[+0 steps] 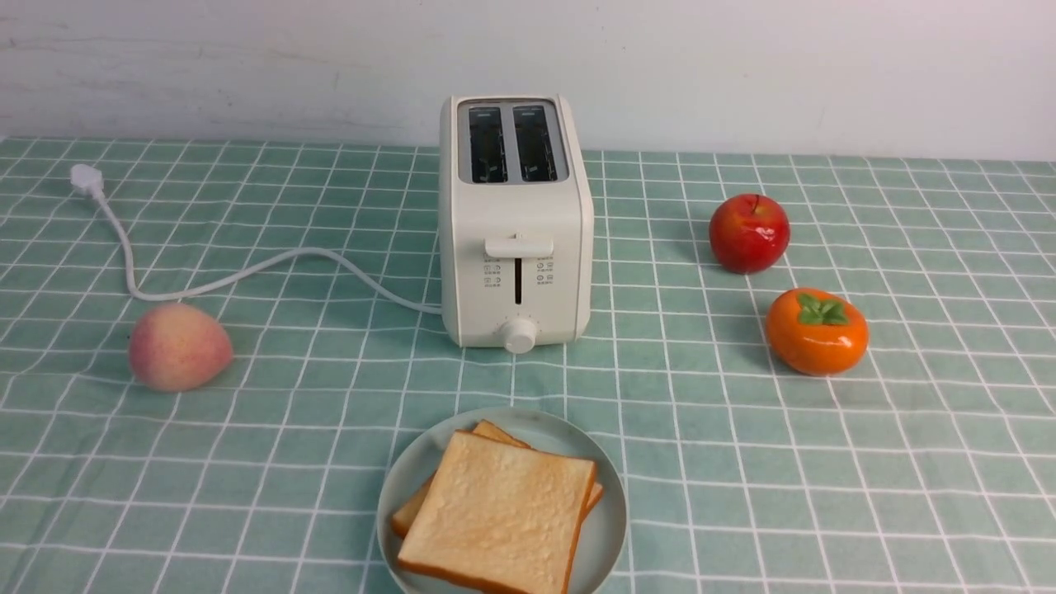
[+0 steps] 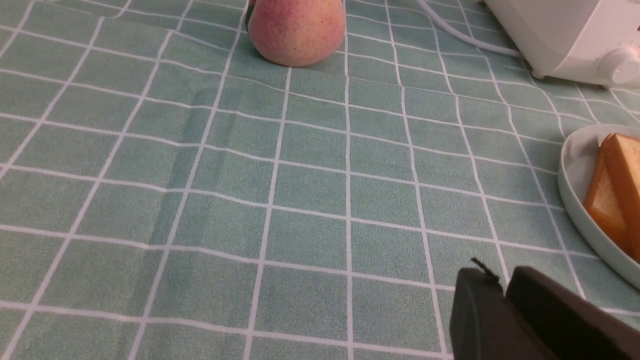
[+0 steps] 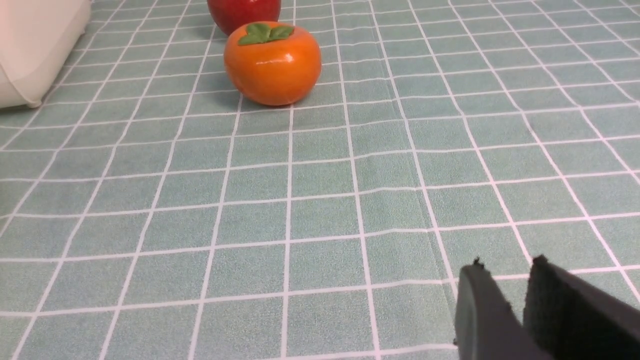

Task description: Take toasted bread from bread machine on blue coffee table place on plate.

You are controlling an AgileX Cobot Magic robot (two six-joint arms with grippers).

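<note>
Hovering low over the table (image 2: 310, 210), the left gripper (image 2: 502, 282) shows only its two dark fingertips, pressed nearly together with the thinnest seam between them and nothing caught there. The right gripper (image 3: 502, 272) is much the same: its pads stand close, a narrow slit of cloth visible between them, holding nothing and touching nothing. Neither arm appears in the front view (both sit out of that frame), so their poses beyond the tips cannot be told.

The toast (image 1: 499, 511) lies on the plate (image 1: 610, 528), two slices stacked flat, the upper one skewed so that a corner of the lower slice pokes out behind it. In the left wrist view the plate's rim (image 2: 575, 190) is near the left gripper, with the slices' crust edges (image 2: 612, 185) showing. The toaster (image 1: 516, 223) stands upright behind the plate, both slots empty, its cord (image 1: 247, 276) trailing off to the left. A peach (image 1: 177, 346) rests left of the toaster; an apple (image 1: 748, 233) and a persimmon (image 1: 817, 332) sit to its right, the persimmon nearer.
</note>
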